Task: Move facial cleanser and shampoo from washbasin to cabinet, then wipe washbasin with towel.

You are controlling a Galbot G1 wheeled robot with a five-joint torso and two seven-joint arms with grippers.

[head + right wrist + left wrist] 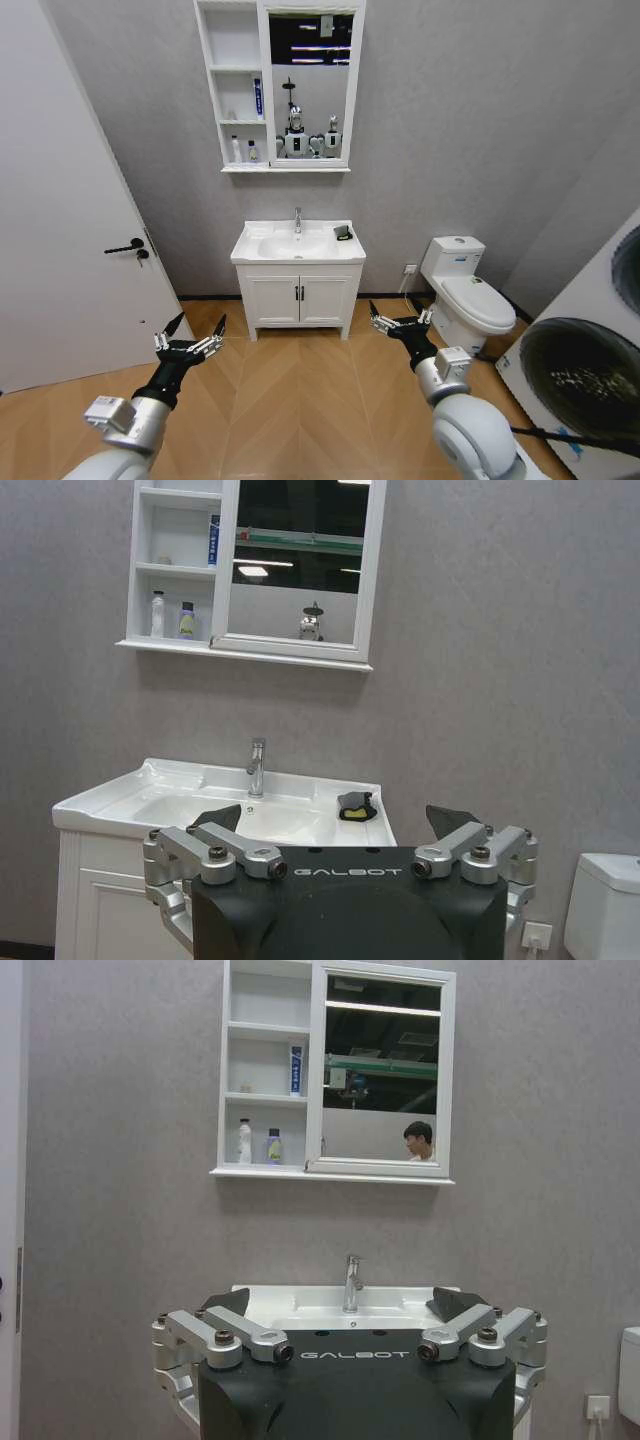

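I have the robot standing well back from the washbasin (pixel 298 243), both arms held low and forward over the wood floor, so neither is within reach of anything. The left gripper (pixel 191 337) and the right gripper (pixel 399 319) both have their fingers spread wide with nothing between them; I read that as a ready pose, kept apart so either arm can go in once I close the gap.

The basin top holds very little. The tap (pixel 297 219) stands at the back, and the dark towel (pixel 343 233) lies on the rim to the tap's right, just beside the bowl; in the right wrist view it looks crumpled, with a bit of yellow showing (pixel 355 806). I see no bottle on the basin.

The cabinet (pixel 280 85) hangs above it, mirror panel on the right, open shelves on the left. The bottom shelf carries a white bottle (pixel 244 1141) and a smaller bottle (pixel 273 1147) standing upright side by side. The middle shelf holds a blue-and-white tube (pixel 296 1069) upright against the mirror side. The top shelf is bare. Judging from that, the moving part looks finished and the wiping remains.
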